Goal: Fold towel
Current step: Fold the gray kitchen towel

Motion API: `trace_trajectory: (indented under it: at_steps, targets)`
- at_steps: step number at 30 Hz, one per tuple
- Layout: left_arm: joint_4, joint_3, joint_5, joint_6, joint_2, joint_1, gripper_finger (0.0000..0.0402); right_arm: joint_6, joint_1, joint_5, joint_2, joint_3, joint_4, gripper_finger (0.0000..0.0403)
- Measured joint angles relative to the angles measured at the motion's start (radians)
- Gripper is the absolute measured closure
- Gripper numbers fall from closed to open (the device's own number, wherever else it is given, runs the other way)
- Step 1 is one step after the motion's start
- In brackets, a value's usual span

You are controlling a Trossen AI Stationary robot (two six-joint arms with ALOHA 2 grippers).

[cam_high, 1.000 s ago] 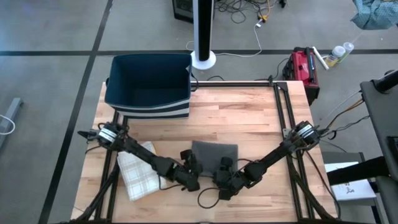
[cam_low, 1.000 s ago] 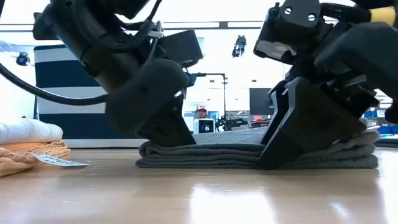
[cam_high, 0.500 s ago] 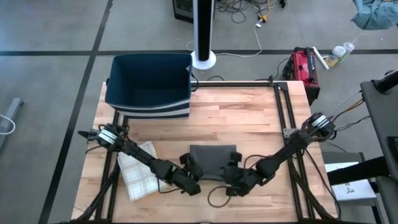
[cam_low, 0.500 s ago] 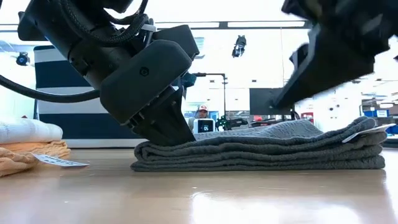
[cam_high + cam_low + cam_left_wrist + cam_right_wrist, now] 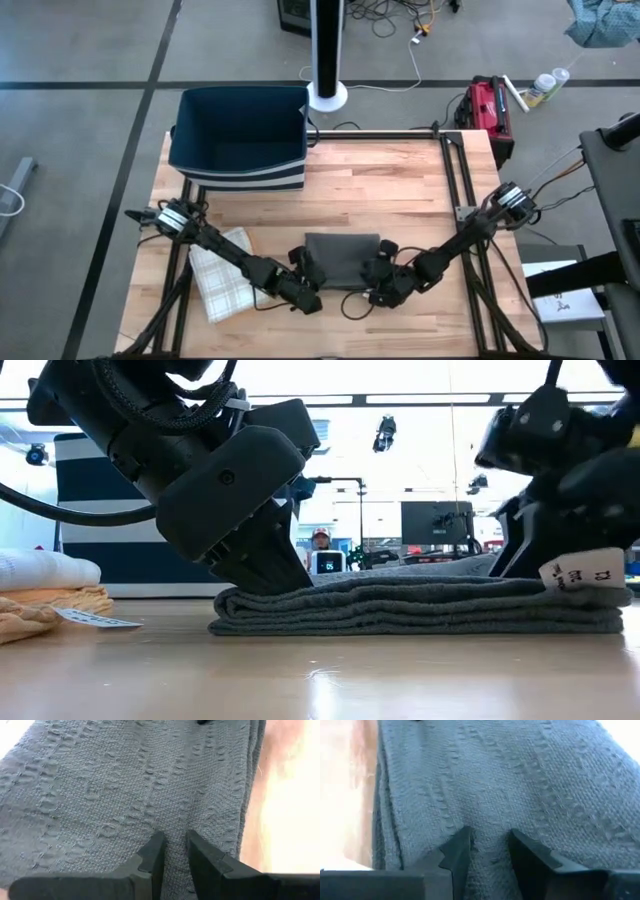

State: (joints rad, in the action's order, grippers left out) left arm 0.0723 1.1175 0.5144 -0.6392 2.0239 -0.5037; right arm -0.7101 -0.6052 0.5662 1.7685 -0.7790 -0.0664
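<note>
Gripping one folded grey towel (image 5: 343, 258) | left gripper (image 5: 172, 851) pinches it, right gripper (image 5: 489, 851) slides over it | two grippers

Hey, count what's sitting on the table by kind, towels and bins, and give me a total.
Grey towels: 1, folded, mid-table
Checked towels: 1, at the left edge
Orange towels: at least 1, under the checked one
Blue bins: 1, at the far left corner
Total: at least 4
The low view hints at more cloth stacked at the left; from above it cannot be told apart.
</note>
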Motion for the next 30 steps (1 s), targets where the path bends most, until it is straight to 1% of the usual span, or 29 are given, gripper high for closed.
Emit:
trace_trajectory:
  at_steps: [2,3,5,7,9,11,14,17,20,22,26,30]
  targets:
    - [-0.001,0.0,0.0,-0.001,0.0,0.0,0.0326,0.036,-0.001,-0.018,-0.035,0.001,-0.015,0.027]
    - [-0.001,0.0,0.0,-0.001,0.0,0.0,0.0326,0.056,-0.003,-0.01,-0.054,0.001,-0.019,0.027]
    - [-0.002,0.0,0.0,0.001,0.0,0.0,0.0326,0.082,-0.001,0.052,-0.102,0.001,-0.038,0.027]
    - [-0.002,0.0,0.0,0.001,0.0,0.0,0.0326,0.08,0.025,0.12,-0.134,0.002,-0.062,0.027]
    - [-0.004,-0.001,0.001,0.001,0.001,0.0,0.0326,0.07,0.062,0.141,-0.144,0.021,-0.083,0.027]
    - [-0.004,-0.001,0.003,0.001,0.001,0.0,0.0326,0.043,0.107,0.12,-0.145,0.048,-0.083,0.027]
    - [-0.005,-0.001,0.005,0.001,0.001,0.0,0.0326,-0.026,0.178,0.059,-0.124,0.107,-0.054,0.027]
    - [-0.008,-0.001,0.01,0.001,0.003,0.0,0.0326,-0.069,0.221,0.043,-0.091,0.173,0.051,0.027]
    - [-0.008,-0.001,0.013,0.001,0.003,0.0,0.0326,-0.051,0.226,0.029,-0.09,0.216,0.138,0.027]
    - [-0.008,-0.001,0.014,-0.002,0.003,0.0,0.0326,-0.03,0.225,0.012,-0.115,0.222,0.14,0.027]
    - [-0.011,-0.001,0.019,-0.002,0.003,0.0,0.0326,0.022,0.219,-0.036,-0.204,0.228,0.11,0.027]
    - [-0.003,0.004,0.019,0.016,-0.004,0.0,0.0326,0.061,0.222,0.013,-0.289,0.234,0.111,0.027]
